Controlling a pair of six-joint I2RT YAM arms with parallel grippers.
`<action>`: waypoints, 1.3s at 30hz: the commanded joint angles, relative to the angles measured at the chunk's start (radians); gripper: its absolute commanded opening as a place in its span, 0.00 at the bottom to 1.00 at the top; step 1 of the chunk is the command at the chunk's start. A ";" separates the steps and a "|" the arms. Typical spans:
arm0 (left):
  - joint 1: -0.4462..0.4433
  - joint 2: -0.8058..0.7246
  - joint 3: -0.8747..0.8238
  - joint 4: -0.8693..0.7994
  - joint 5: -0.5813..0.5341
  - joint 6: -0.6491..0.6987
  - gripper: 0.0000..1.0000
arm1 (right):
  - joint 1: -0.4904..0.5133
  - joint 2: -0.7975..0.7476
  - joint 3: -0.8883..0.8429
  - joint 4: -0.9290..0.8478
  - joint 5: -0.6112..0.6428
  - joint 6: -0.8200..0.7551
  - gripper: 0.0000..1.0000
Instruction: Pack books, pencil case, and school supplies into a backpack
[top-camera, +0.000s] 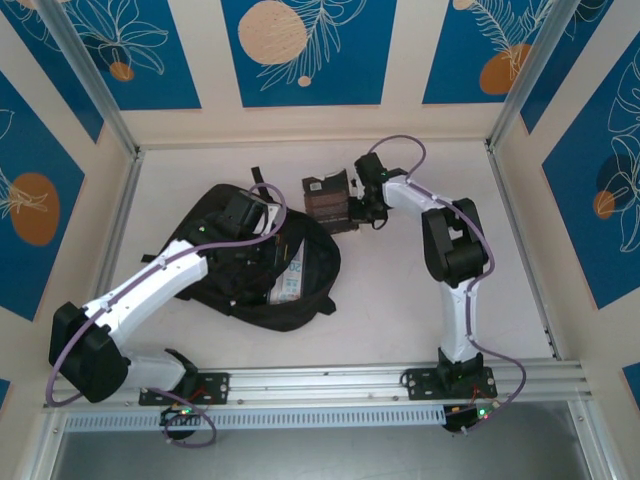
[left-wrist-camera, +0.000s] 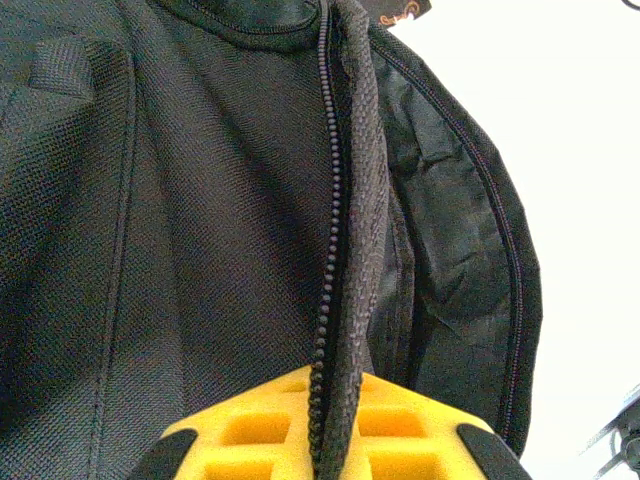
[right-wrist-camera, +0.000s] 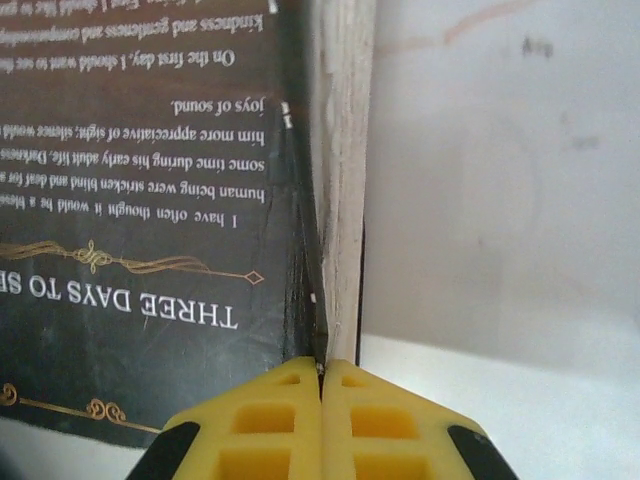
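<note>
Pinching the black book (right-wrist-camera: 140, 200) by one thin edge, the right fingers (right-wrist-camera: 265, 420) may drop it; the left fingers (left-wrist-camera: 250, 430) clamp the backpack (left-wrist-camera: 200, 250).

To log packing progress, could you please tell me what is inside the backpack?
A pale printed flat piece shows in the open mouth of the backpack. Whatever lies deeper is covered by its black fabric and the left arm.

You find open table (top-camera: 390, 295) at lower centre and far right of the top view; the backpack (top-camera: 318, 262) blocks centre-left, the black book (top-camera: 325, 205) stands in your way at upper centre
</note>
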 joint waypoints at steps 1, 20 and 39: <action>0.017 -0.007 -0.010 -0.017 -0.014 0.017 0.03 | -0.018 -0.084 -0.137 -0.014 -0.033 0.029 0.00; -0.057 -0.007 0.225 -0.191 -0.178 0.073 0.70 | -0.077 -1.060 -0.958 -0.087 -0.146 0.535 0.00; -0.350 0.779 0.774 -0.146 0.006 -0.067 0.77 | -0.044 -1.140 -0.931 -0.268 0.156 0.799 0.57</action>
